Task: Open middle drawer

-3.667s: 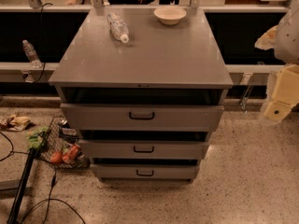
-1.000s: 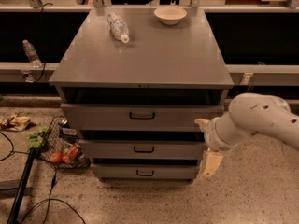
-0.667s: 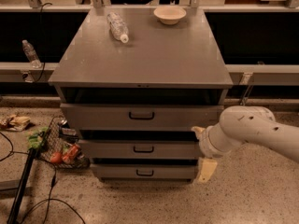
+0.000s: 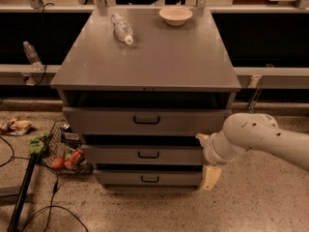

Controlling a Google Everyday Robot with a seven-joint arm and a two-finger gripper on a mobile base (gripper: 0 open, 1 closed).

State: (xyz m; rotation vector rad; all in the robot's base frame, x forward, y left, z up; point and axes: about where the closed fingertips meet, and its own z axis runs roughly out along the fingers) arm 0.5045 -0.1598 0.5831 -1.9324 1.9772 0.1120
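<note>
My gripper (image 4: 204, 161) sits at the cabinet's (image 4: 145, 62) front right corner, low down, with my white arm (image 4: 263, 135) reaching in from the cabinet's right. My jaws stand apart and hold nothing. The upper finger (image 4: 201, 138) is at the right end of the middle drawer (image 4: 111, 155). The lower finger (image 4: 211, 177) hangs just beside the right end of the bottom drawer (image 4: 116, 178). I cannot tell whether either finger actually touches metal.

The middle drawer is the second of three down the cabinet's front, under the taller top drawer (image 4: 96, 120). Its small black handle (image 4: 148, 154) is at the centre of its front, well to the left of my jaws. Only the fronts of the three drawers show, with dark gaps above each, so nothing inside them can be seen.

On the cabinet's top, a plastic bottle (image 4: 121, 28) lies on its side towards the back left, and a pale bowl (image 4: 175, 15) stands at the back, right of centre. I cannot see whether anything is in the bowl.

On the floor at the cabinet's lower left corner, a wire basket (image 4: 54, 140) holds colourful odds and ends. A dark pole (image 4: 21, 192) and loose cables (image 4: 53, 207) lie further left of it. The speckled floor (image 4: 154, 211) in front of the cabinet is bare.
</note>
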